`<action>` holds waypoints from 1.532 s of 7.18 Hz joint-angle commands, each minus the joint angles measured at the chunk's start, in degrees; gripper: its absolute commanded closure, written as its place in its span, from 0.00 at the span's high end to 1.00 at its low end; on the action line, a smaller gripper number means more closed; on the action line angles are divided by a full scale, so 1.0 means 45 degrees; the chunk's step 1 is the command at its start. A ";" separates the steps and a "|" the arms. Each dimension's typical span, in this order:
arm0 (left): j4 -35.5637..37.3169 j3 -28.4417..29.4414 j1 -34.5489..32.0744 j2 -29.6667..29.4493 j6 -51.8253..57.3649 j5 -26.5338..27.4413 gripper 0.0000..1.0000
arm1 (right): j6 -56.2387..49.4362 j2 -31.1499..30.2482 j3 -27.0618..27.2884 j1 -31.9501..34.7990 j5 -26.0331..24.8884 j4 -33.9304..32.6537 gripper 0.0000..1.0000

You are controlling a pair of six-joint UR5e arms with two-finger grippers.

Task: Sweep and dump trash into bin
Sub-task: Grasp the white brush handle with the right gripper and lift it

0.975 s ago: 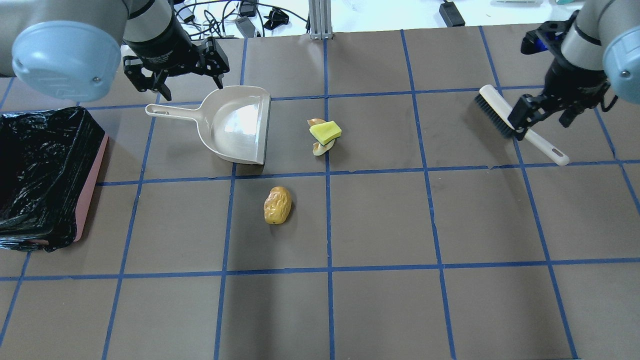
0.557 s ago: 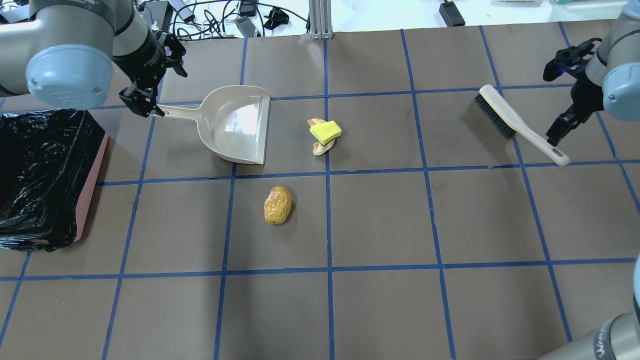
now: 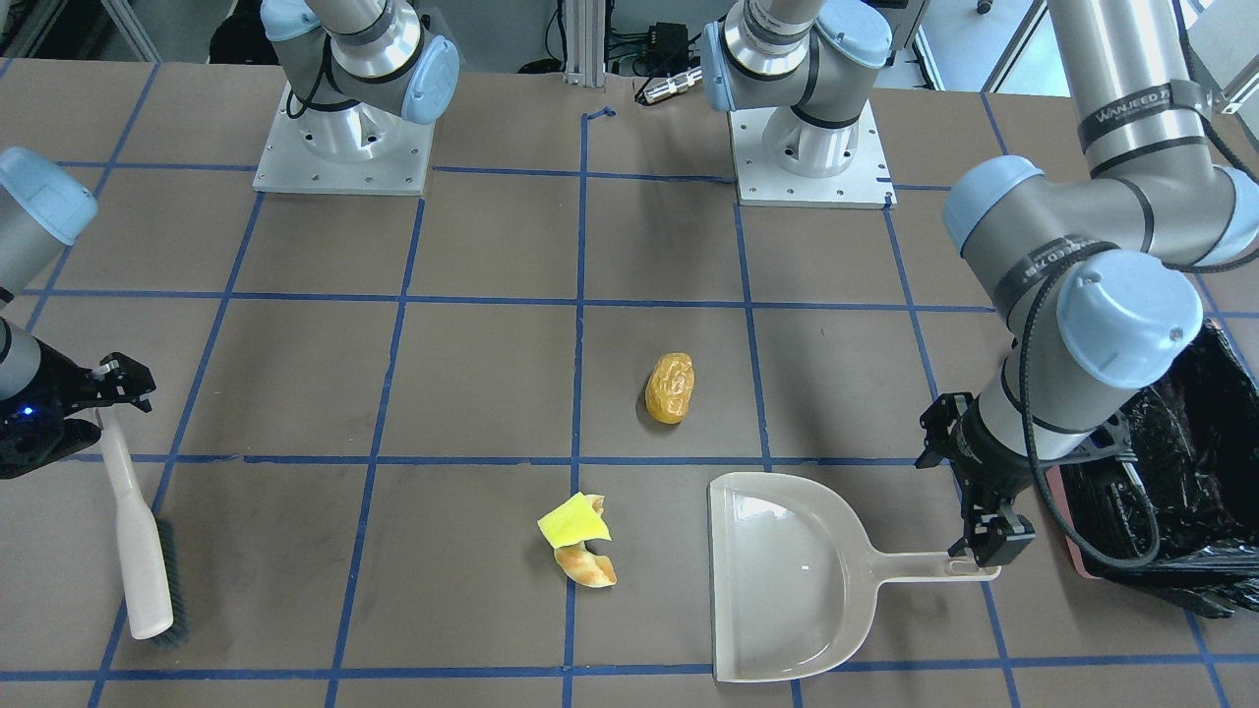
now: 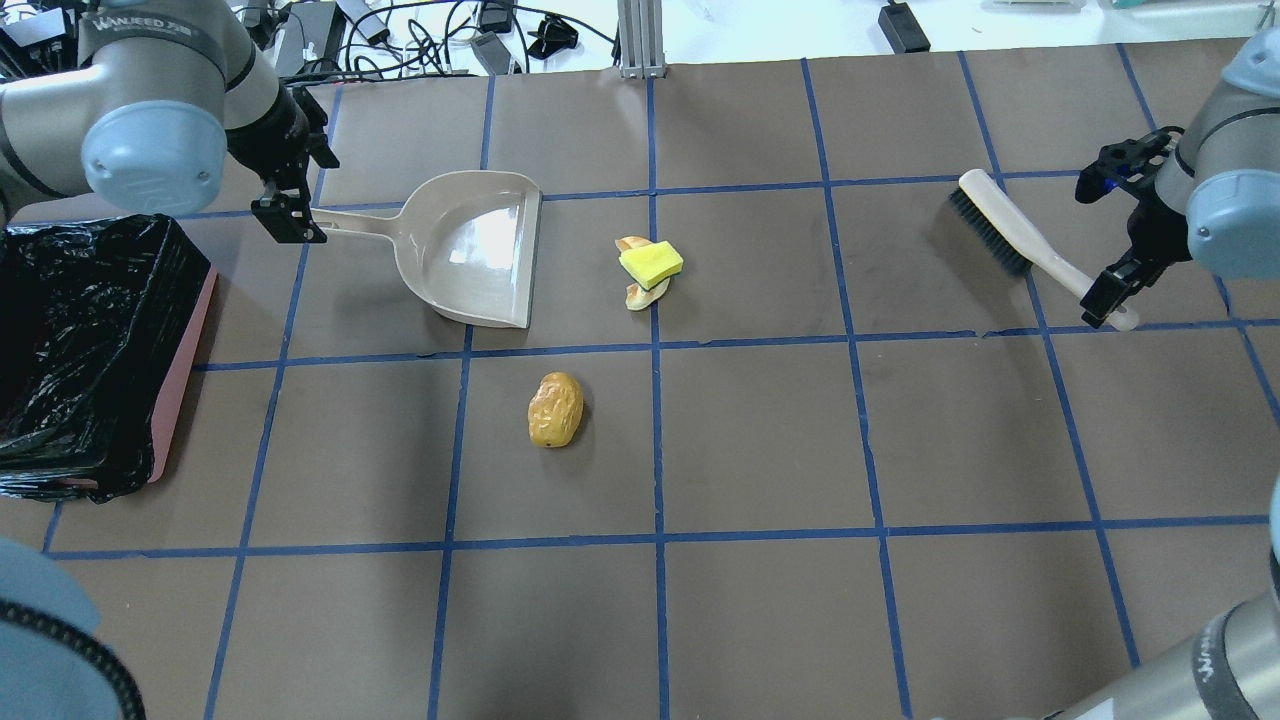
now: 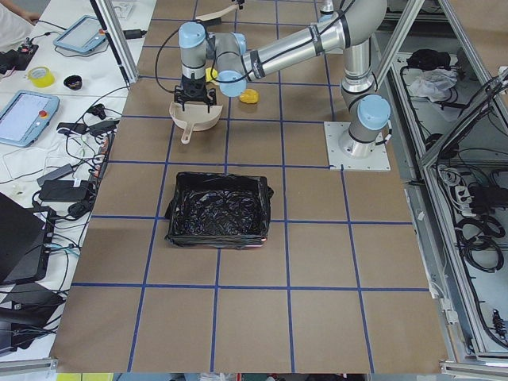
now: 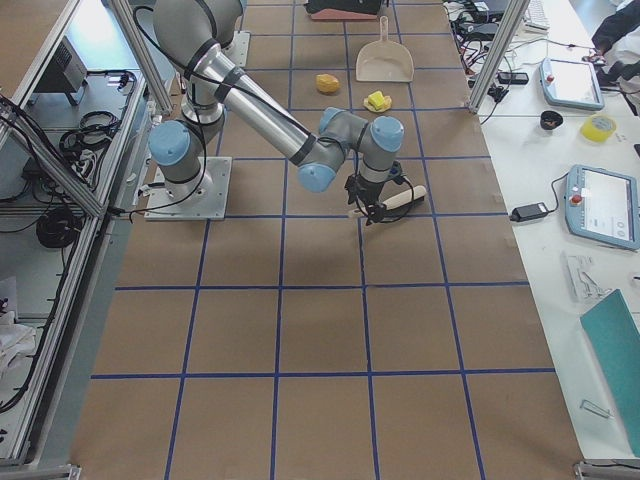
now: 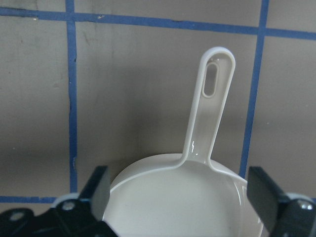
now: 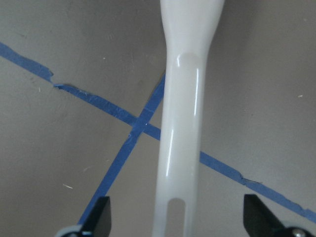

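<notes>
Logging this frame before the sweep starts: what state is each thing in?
left hand: open, over dustpan handle end
right hand: open, over brush handle end
dustpan: flat on table, empty
brush: lying on table, ungripped
bin: open, no trash visible
bun: loose on table
sponge: atop pastry
pastry: on table, under sponge

Pastry (image 4: 640,296), off the mouth of the dustpan (image 4: 470,250), lies mostly under the sponge (image 4: 651,263); only 2 ends show. Bin (image 4: 183,365), past the dustpan's handle, is cut by overhead view's left edge, & the handle tip is covered by the left gripper (image 4: 290,224). Left wrist cam crops the dustpan's bowl at btm.
</notes>
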 commanded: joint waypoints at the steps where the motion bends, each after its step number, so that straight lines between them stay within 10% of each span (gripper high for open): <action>1: 0.0210 0.0464 0.0386 -0.1004 -0.0586 -0.0538 1.00 | 0.0265 -0.0064 -0.0062 0.0013 -0.0004 0.0021 0.77; 5: 0.0229 0.0387 0.1208 -0.1474 0.0389 -0.1772 0.98 | 0.0206 -0.0083 -0.0082 -0.0006 -0.0043 0.0002 0.04; 7: 0.0229 0.0465 0.1208 -0.1768 0.0642 -0.1829 0.98 | 0.0420 -0.0665 -0.0334 0.0110 -0.0024 0.0098 0.02; 10: 0.0229 0.0504 0.1208 -0.2003 0.1660 -0.1809 0.93 | 0.6976 -0.1939 -0.0375 0.2927 -0.0023 0.1503 0.00; 11: 0.0248 0.0504 0.1208 -0.2004 0.1467 -0.1810 0.40 | 1.0368 -0.1900 -0.0510 0.4412 -0.0198 0.1853 0.00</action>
